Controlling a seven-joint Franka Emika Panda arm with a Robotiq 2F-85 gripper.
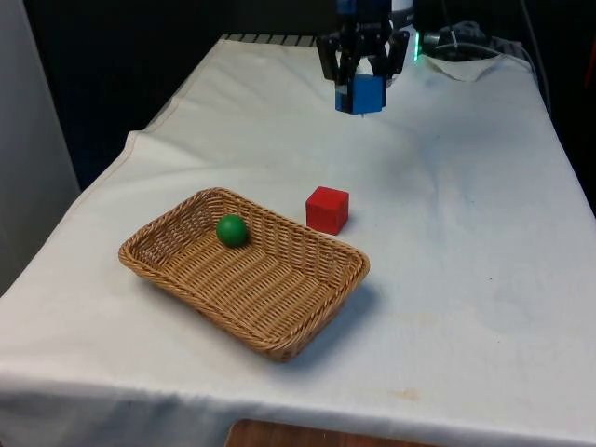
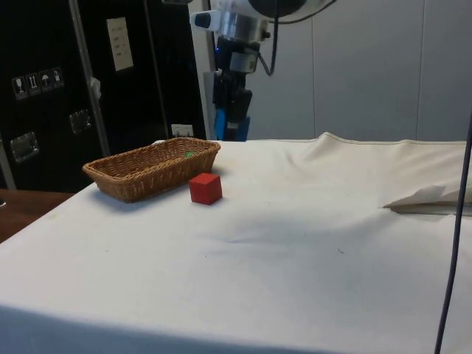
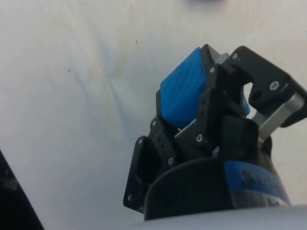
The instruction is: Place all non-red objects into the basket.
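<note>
Fingers [image 1: 364, 93] clamped on blue block [image 1: 366, 94], high above bench [image 1: 466, 233], far from basket [image 1: 279, 307]. Risk: early release drops block beside red cube [image 1: 327, 209].

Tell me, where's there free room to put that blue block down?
Most of the basket floor is bare; only the green ball sits at its far end. Open cloth stretches beyond the red cube. Tightest is between cube and basket rim.
</note>
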